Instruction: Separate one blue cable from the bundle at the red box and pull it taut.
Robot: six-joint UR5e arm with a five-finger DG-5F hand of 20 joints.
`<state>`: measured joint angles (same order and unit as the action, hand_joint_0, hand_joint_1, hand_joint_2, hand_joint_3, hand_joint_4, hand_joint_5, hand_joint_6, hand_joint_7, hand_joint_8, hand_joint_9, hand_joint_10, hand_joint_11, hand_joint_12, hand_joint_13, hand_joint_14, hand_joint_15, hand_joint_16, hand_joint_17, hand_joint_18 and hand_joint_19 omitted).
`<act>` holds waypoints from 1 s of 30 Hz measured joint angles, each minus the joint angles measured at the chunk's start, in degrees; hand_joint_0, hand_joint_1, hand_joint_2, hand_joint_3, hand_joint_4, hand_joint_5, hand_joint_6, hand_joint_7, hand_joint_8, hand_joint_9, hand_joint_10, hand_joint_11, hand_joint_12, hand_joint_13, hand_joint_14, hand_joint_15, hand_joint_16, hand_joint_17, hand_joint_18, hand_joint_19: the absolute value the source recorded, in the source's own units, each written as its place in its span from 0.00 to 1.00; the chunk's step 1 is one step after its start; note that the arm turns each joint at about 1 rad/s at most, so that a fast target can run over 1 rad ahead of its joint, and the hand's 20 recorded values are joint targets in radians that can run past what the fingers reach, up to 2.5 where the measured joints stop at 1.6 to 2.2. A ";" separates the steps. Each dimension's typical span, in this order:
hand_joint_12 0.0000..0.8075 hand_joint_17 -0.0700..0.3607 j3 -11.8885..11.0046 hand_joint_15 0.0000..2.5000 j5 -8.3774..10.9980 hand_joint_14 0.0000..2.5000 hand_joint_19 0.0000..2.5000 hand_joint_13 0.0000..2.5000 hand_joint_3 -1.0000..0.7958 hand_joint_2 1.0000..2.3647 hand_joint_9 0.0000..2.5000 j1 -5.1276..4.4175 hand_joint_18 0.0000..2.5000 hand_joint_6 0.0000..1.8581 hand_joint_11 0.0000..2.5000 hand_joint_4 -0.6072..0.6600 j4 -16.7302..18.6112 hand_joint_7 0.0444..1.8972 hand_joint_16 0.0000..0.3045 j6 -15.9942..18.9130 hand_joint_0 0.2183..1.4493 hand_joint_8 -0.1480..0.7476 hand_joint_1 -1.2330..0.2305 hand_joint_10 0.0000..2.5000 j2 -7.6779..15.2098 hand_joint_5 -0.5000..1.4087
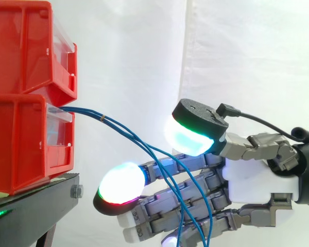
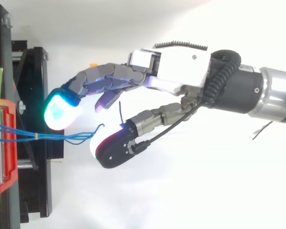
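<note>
Two red bins are stacked at the left, upper bin on lower bin, carried on a black stand. Several blue cables are led out of the lower bin's front, tied by a small band just outside it, then fanned out and draped slack across the robot hand. The robot hand is held spread: fingers are stretched toward the bins and the thumb is set above them, apart. Strands are seen passing through that gap, and none is seen pinched. One strand end is seen sticking up between fingers and thumb.
</note>
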<state>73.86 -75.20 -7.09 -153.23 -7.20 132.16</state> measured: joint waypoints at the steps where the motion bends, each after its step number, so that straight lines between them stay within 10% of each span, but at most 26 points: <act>1: 0.47 0.44 -0.34 0.06 -0.24 0.00 0.23 0.12 0.28 0.00 0.18 -0.01 0.21 0.27 0.06 0.65 0.11 0.39 0.17 0.24 0.27 0.49 0.40 0.00 0.19 0.16; 30: 0.47 0.44 -6.86 0.07 -2.67 0.00 0.24 0.14 0.28 0.00 0.19 0.02 0.23 0.27 0.09 0.66 0.63 0.54 0.17 3.13 0.28 0.50 0.40 0.00 5.54 0.17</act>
<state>66.99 -77.86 -7.06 -152.60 -4.07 137.70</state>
